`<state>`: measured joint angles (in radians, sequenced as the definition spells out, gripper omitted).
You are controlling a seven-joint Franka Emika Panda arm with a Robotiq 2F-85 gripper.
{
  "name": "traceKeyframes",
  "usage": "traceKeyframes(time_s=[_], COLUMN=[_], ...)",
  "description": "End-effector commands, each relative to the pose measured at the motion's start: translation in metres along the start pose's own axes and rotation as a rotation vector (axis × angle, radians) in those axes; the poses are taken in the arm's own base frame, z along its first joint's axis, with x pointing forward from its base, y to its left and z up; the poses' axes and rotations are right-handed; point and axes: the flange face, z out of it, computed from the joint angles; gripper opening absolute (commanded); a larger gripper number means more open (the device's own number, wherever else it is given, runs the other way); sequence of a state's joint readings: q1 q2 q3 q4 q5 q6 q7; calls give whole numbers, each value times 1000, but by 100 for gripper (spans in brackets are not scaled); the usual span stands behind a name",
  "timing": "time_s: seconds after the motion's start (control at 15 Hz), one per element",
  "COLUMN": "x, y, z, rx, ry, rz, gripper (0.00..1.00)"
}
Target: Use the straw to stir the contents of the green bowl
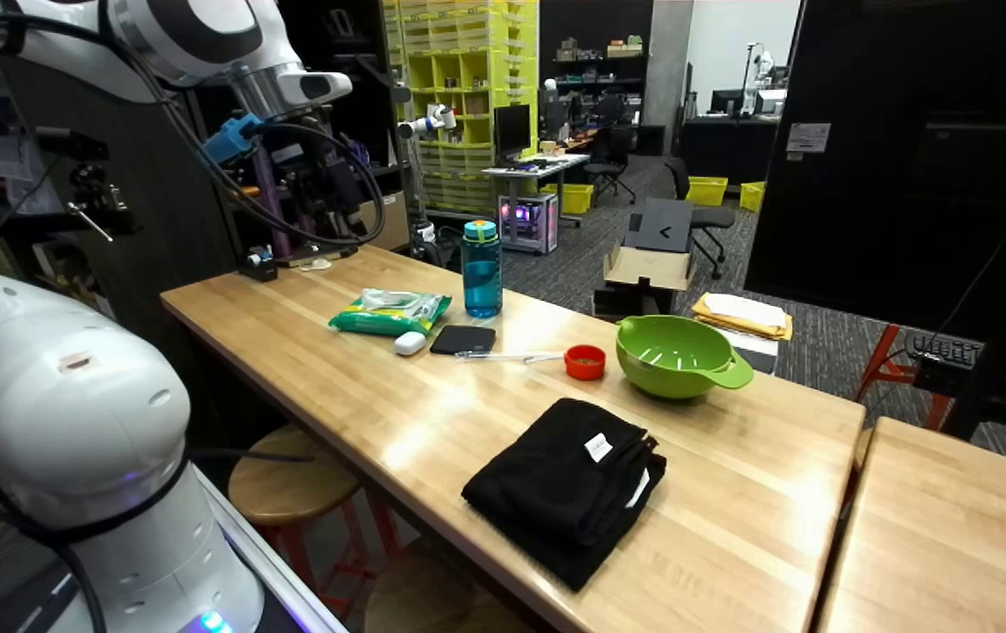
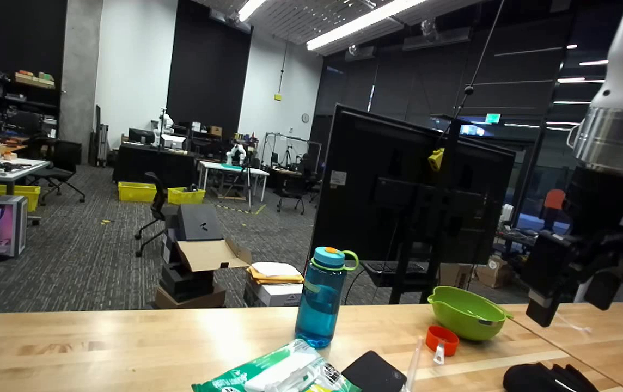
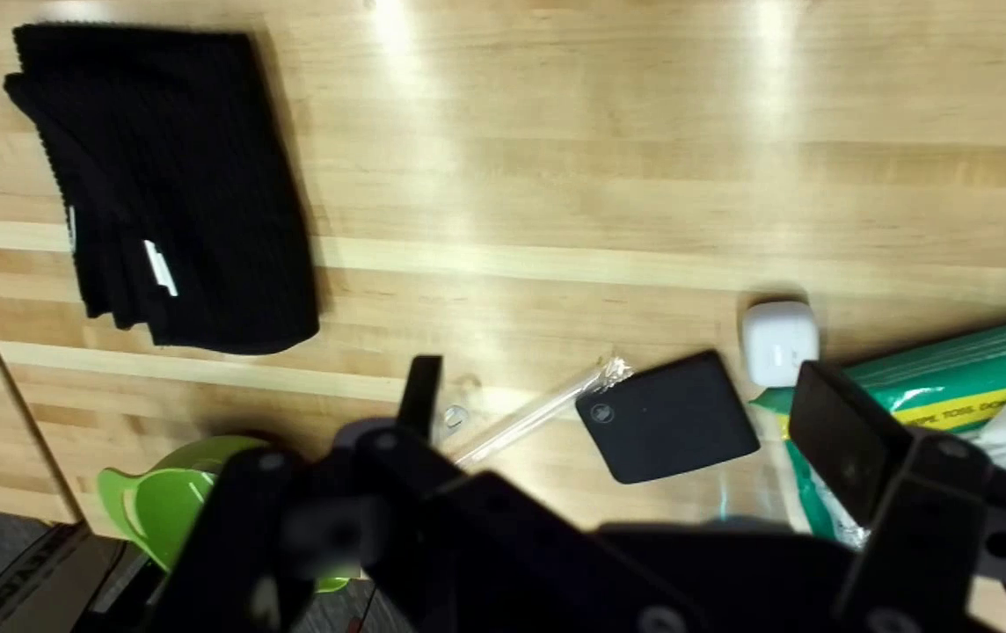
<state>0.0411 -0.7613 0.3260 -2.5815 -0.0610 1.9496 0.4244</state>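
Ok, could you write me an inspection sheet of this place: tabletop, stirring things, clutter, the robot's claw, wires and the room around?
Surface: wooden table, shiny, with bright glare patches.
Job's things: green bowl, upright, contents not discernible; clear straw, apparently in a wrapper, lying beside the flat black item.
Clutter: red cup next to the bowl; folded black cloth, white case, wipes pack, blue bottle, flat black item.
Grippers: one gripper, open, above the table, holding nothing.
Cables: black cables looping down near the gripper.
Surroundings: wooden stools at the table's side; yellow shelving and a large black screen beyond.
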Motion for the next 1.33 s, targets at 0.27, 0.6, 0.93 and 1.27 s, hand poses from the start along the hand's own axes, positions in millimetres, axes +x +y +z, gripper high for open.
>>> traceKeyframes(time_s=[0.27,0.6,0.93,1.27], x=[43,67,91,112], y=[41,46,53,74], z=[23,55,93,121], rx=[11,51,89,99], ry=[128,210,239,236], rz=[81,145,240,337], gripper=[100,100,100,100])
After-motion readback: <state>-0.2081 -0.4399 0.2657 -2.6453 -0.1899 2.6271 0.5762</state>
